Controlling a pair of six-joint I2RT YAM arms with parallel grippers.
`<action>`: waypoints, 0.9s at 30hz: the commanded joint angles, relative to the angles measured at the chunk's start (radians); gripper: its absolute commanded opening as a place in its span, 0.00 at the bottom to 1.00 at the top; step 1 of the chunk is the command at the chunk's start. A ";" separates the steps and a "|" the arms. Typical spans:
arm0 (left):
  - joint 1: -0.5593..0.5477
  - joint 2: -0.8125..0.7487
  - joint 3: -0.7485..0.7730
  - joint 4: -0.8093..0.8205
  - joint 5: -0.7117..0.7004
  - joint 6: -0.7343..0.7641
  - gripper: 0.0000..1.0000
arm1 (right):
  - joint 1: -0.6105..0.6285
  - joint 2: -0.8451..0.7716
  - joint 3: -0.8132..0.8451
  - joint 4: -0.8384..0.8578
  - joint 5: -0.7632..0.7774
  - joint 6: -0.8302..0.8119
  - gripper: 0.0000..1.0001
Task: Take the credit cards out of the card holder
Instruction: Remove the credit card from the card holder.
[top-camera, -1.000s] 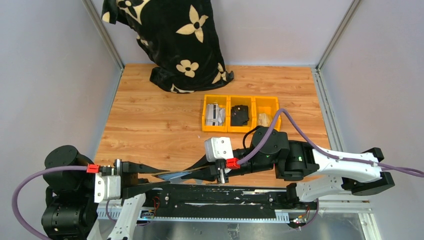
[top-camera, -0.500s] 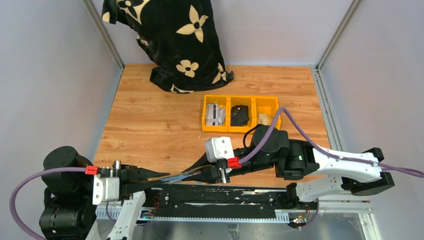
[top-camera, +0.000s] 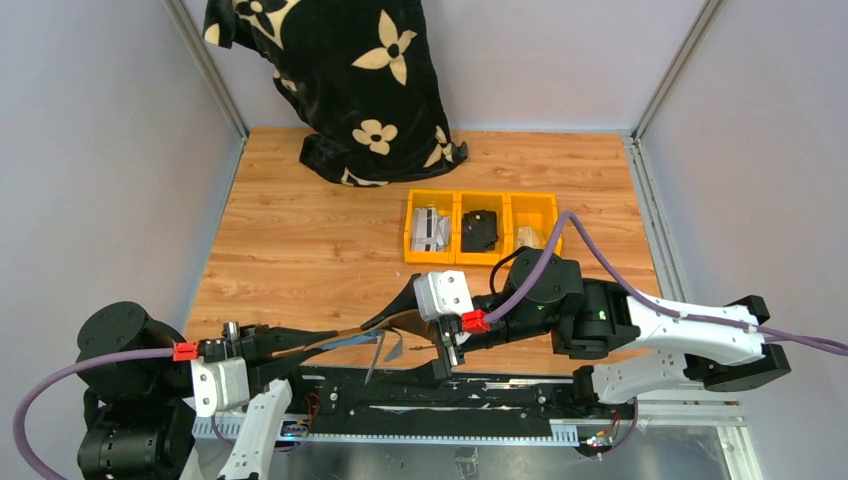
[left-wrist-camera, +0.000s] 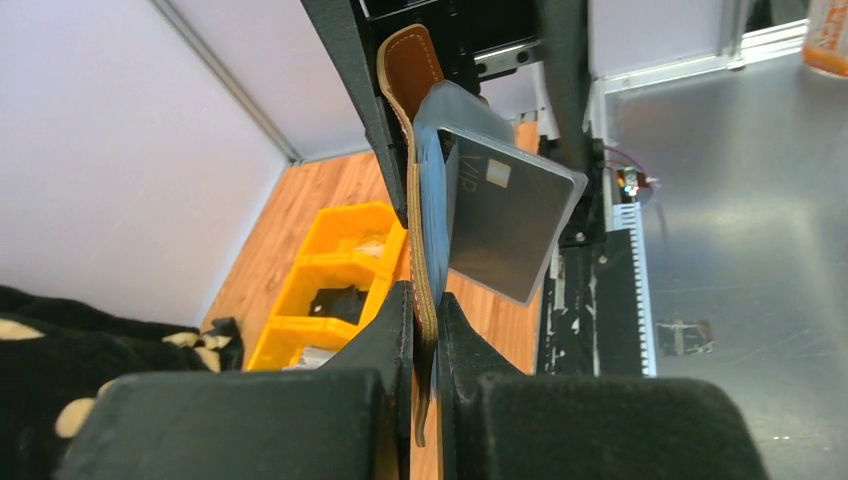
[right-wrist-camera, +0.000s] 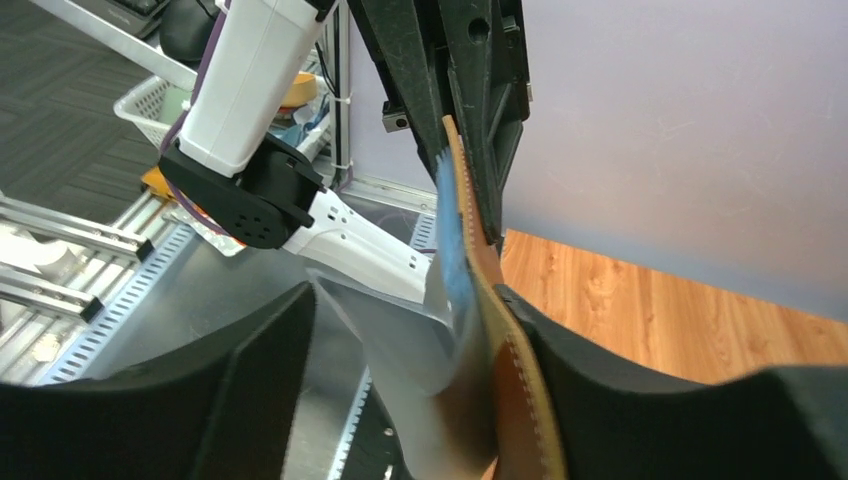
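Near side of the yellow bins (top-camera: 455, 258), above the worktop (top-camera: 300, 230): left pincer (left-wrist-camera: 420, 300) clenched on the edge of the brown card holder (left-wrist-camera: 410, 60). A grey credit card (left-wrist-camera: 505, 225) marked VIP jutted askew from its clear sleeve (left-wrist-camera: 455, 105). The right pincer (right-wrist-camera: 405, 295) stood released, jaws straddling the holder.

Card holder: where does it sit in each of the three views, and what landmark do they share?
Top external: the card holder is low centre, held out sideways by the left gripper.
Left wrist: centre, edge-on and upright, clamped at the fingertips, with a grey credit card sticking out.
Right wrist: centre, a brown strip running up from the bottom edge.
Shared landmark: the wooden table top.
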 joint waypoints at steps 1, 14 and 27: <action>0.023 0.001 0.006 0.018 -0.121 0.057 0.00 | 0.003 -0.027 -0.033 0.072 -0.013 0.030 0.71; 0.056 0.006 0.006 0.020 -0.214 0.046 0.00 | 0.011 -0.159 -0.198 0.193 0.397 0.090 0.76; 0.068 -0.001 -0.102 0.021 -0.296 0.053 0.00 | 0.147 -0.053 -0.084 0.103 0.848 -0.078 0.77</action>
